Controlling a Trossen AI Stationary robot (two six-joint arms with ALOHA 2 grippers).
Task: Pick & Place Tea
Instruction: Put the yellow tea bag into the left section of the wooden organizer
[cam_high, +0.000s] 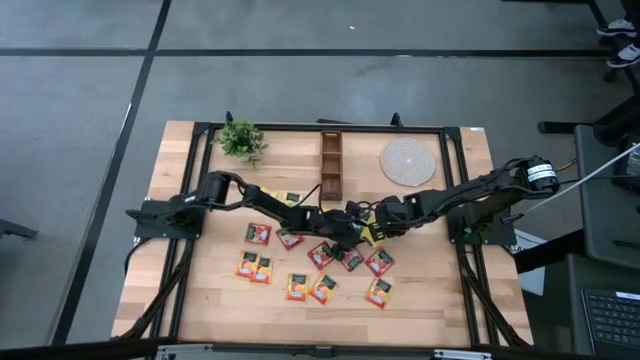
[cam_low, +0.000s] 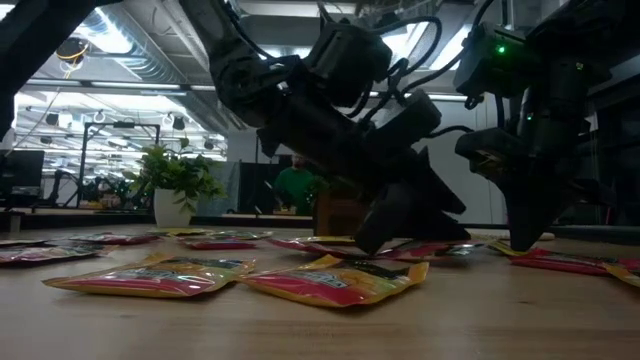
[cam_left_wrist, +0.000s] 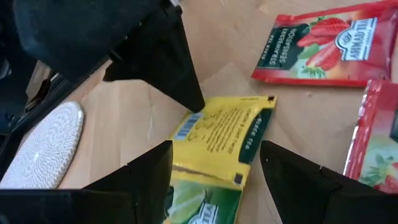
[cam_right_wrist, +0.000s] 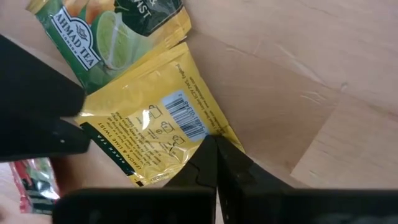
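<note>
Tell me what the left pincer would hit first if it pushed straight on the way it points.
Probably the yellow tea sachet: it lies face down on the table right between and ahead of the open left pincer. The right pincer, shut, presses that same sachet from the far side, so it could come next.

The tabletop (cam_high: 210, 300) is pale wood with visible grain and plank joints, smooth with a soft sheen. The tea sachets (cam_high: 300, 288) look like glossy printed foil or plastic film, crinkled at the sealed edges; the yellow sachet (cam_left_wrist: 224, 134) shows a duller printed back with a barcode. The round mat (cam_high: 408, 161) is coarse woven fibre, matt. Both claws, left claw (cam_left_wrist: 214, 171) and right claw (cam_right_wrist: 214, 168), are matt black plastic.
</note>
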